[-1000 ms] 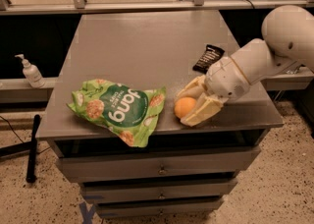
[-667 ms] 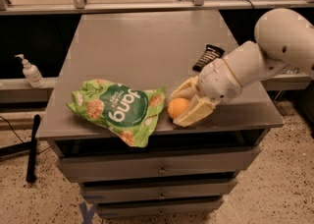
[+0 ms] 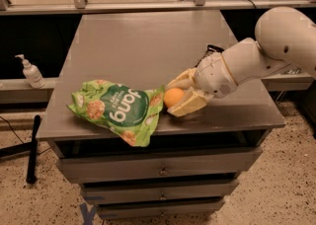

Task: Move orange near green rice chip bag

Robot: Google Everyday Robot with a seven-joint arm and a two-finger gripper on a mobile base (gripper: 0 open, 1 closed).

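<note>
The orange [image 3: 173, 97] is a small round fruit held between the two cream fingers of my gripper [image 3: 178, 96], low over the grey table [image 3: 148, 46] near its front edge. The gripper is shut on the orange. The green rice chip bag [image 3: 116, 109] lies crinkled at the front left of the table, its right edge right beside the orange, touching or nearly so. My white arm [image 3: 256, 58] reaches in from the right.
A small black bar wrapper [image 3: 208, 51] lies behind the arm, mostly hidden. Drawers [image 3: 158, 169] sit under the table top. A soap dispenser [image 3: 30, 71] stands on a ledge at the left. A black pole [image 3: 32, 145] leans on the floor at the left.
The gripper has carried the orange leftward along the front of the table until it is right beside the bag's right edge. The bag has not moved.
</note>
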